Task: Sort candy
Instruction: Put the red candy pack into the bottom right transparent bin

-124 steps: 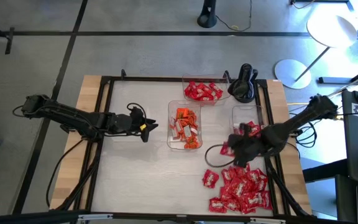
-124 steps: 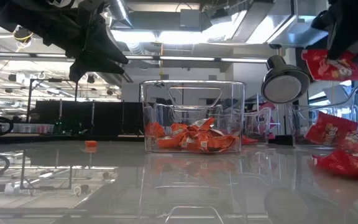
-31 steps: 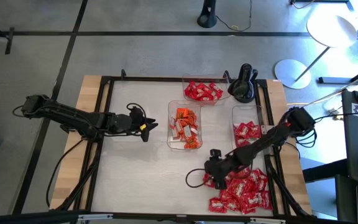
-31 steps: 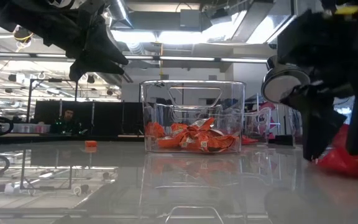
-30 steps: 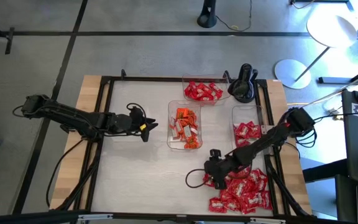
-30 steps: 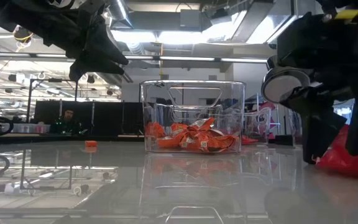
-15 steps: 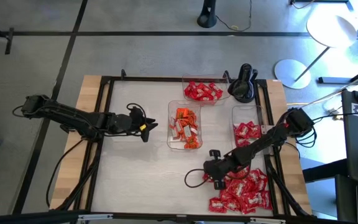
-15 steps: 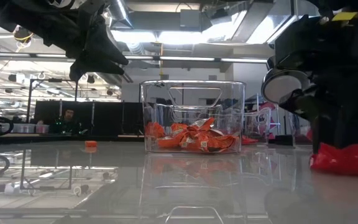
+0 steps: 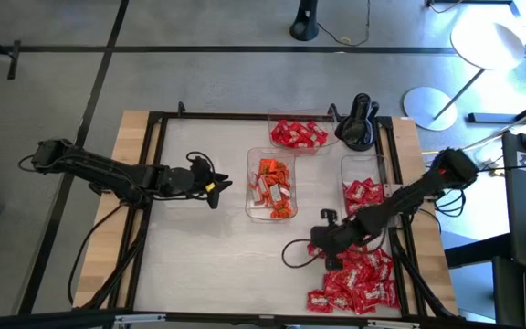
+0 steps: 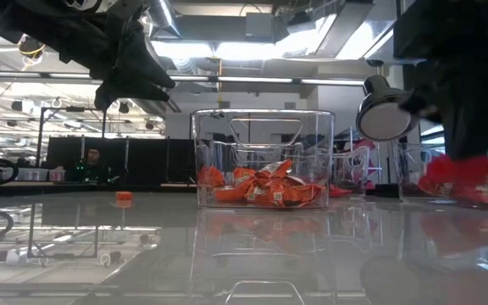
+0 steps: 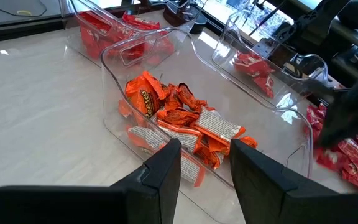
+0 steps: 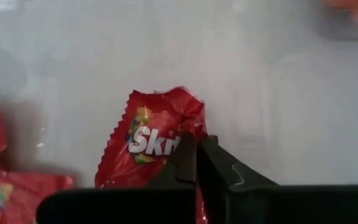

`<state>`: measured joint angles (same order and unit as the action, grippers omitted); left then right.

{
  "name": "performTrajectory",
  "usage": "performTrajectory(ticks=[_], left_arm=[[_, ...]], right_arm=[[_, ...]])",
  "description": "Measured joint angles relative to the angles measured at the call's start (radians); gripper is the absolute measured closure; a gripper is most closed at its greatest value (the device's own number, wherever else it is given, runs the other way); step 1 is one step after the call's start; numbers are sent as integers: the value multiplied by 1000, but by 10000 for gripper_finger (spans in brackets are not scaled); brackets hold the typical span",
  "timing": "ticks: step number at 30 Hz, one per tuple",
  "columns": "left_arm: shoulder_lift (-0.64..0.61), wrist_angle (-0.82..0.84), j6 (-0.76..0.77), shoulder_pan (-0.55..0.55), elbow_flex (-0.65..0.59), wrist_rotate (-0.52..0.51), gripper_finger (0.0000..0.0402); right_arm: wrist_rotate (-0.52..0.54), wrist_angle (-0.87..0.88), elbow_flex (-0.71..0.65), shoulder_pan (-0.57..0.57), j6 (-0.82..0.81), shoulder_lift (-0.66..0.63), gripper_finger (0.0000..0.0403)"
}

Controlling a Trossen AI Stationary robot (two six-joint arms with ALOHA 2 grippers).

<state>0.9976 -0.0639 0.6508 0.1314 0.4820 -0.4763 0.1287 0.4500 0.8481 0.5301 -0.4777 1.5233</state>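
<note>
Pinching red candy [image 12: 157, 140] — right gripper [image 12: 197, 163]

**What the pictures do not show well**

In the low view the right arm [image 10: 460, 76] is a dark blur, cut off by the edge, and the red candy [image 10: 473, 182] under it is smeared. In the right wrist view the right tool [image 12: 197, 155] covers part of the red packet [image 12: 151, 140], so its printed word cannot be read whole. The far person [image 10: 91, 165] is too small to make out.
</note>
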Motion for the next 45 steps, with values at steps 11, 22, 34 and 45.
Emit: performTrajectory(ticks=[11,22,34,45], left_arm=[[0,-3,13,0,0,0,274],[0,-2,23,0,0,0,274],[0,-2,13,0,0,0,274],[0,-1,1,-1,0,0,274]], right_arm=[[303,464,1,-2,-192,-398,401],[421,829,3,-2,-446,-655,402],[386,887,-88,-2,-616,-654,366],[372,843,-98,-2,-690,-655,198]])
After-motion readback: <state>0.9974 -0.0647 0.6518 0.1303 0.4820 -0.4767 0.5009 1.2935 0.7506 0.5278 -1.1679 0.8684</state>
